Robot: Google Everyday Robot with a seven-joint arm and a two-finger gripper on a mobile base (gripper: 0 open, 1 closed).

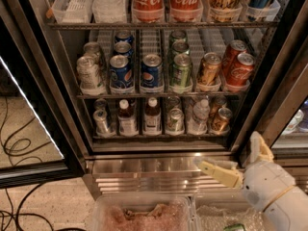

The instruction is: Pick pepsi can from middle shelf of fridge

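The fridge (57,81) stands with its door swung open. On its middle shelf (159,95) a pepsi can (151,71) is at the front of a centre lane. Another pepsi can (121,71) is to its left, with more blue cans lined up behind that one. Green cans (181,71) fill the lane to the right. My gripper (236,159) hangs low at the right, in front of the steel base panel and well below the shelf. It is open: one pale finger (215,170) points left, the other (257,147) points up, and nothing is between them.
Silver cans (90,74) stand at the shelf's left, a gold can (209,69) and red Coca-Cola cans (239,69) at its right. Coca-Cola and other cans line the shelf above, small bottles (152,115) the one below. The glass door (29,129) hangs open left. Plastic bins (142,215) sit below.
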